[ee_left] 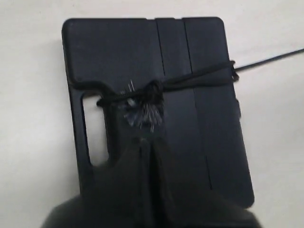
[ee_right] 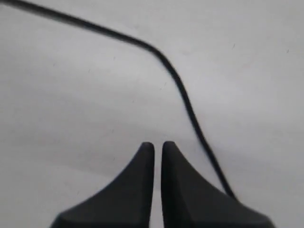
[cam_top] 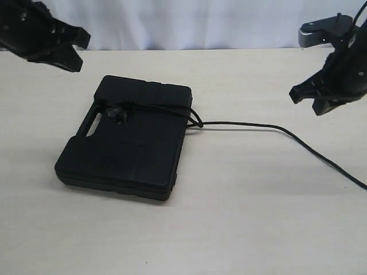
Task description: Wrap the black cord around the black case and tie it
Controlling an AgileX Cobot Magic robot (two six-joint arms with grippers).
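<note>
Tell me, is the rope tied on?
Looks tied: the thin black braided cord crosses the flat black plastic case, knotted beside its handle slot.

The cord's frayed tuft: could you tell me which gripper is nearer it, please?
Left. The left gripper is close by the tuft; the right gripper is far off over the table.

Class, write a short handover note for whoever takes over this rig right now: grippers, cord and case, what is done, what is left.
Left gripper: shut, empty, clear of the black case.
Right gripper: shut, empty, near the cord's loose tail.
Black cord: wrapped across the case, knotted on top at the frayed tuft; the tail trails right over the table.
Done: wrap and knot, apparently.
Left: check that the knot holds; perhaps nothing more.
</note>
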